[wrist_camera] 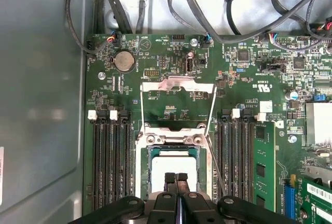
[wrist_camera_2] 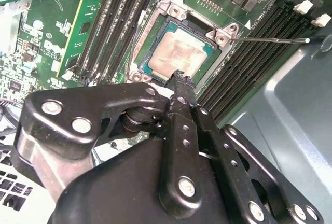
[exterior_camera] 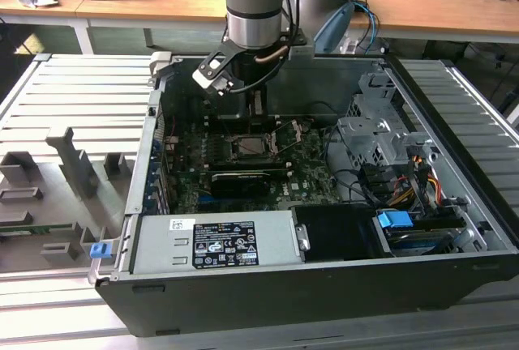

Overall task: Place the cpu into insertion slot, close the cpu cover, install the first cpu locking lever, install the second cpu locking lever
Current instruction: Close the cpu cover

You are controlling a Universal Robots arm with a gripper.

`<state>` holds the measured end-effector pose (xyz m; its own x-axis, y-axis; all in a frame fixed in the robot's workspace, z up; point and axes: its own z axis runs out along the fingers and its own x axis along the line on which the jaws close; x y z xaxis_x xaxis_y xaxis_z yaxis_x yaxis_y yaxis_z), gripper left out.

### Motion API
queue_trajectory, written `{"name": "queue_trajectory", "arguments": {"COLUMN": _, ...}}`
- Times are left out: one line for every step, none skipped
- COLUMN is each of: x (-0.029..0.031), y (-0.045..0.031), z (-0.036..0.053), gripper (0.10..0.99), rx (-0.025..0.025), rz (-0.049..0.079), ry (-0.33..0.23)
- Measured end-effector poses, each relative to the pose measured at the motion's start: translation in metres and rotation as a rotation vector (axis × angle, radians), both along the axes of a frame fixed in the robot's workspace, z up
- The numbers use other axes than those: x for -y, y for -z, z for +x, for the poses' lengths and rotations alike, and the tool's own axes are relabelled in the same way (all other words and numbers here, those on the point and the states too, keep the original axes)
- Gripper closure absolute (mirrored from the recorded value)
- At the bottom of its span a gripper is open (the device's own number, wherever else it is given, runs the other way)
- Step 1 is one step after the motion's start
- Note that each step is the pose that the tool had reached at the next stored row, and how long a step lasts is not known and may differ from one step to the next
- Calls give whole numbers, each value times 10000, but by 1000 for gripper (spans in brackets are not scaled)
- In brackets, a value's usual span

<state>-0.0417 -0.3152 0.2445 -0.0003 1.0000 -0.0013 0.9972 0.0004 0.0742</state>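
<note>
First wrist view: the gripper, closed and empty, hovers over the cpu, which lies flat, top up, in the insertion slot; in the exterior view the gripper is at the slot's 12 o'clock.

Open computer case on a ribbed platform.
A grey labelled box lies along its near side; a blue tab sits toward the exterior view's right.

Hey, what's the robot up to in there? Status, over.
Gripper shut, tip at cpu's edge. Cpu sits in slot. Cover open, lever swung out.
</note>
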Motion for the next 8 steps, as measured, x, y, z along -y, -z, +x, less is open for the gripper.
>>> {"name": "queue_trajectory", "arguments": {"x": 1, "y": -2, "z": 12, "gripper": 980, "rx": -22, "rz": -3, "ry": 0}}
{"name": "queue_trajectory", "arguments": {"x": 0, "y": -1, "z": 49, "gripper": 980, "rx": -71, "rz": 4, "ry": 1}}
{"name": "queue_trajectory", "arguments": {"x": -1, "y": -1, "z": 84, "gripper": 980, "rx": -115, "rz": 5, "ry": 0}}
{"name": "queue_trajectory", "arguments": {"x": 0, "y": -1, "z": 85, "gripper": 980, "rx": -114, "rz": 5, "ry": 0}}
{"name": "queue_trajectory", "arguments": {"x": 0, "y": -5, "z": 95, "gripper": 980, "rx": -134, "rz": 4, "ry": 0}}
{"name": "queue_trajectory", "arguments": {"x": 0, "y": -25, "z": 99, "gripper": 980, "rx": -183, "rz": 3, "ry": 0}}
{"name": "queue_trajectory", "arguments": {"x": 0, "y": -41, "z": 98, "gripper": 980, "rx": -207, "rz": 3, "ry": 0}}
{"name": "queue_trajectory", "arguments": {"x": 0, "y": -57, "z": 98, "gripper": 980, "rx": -222, "rz": 3, "ry": 1}}
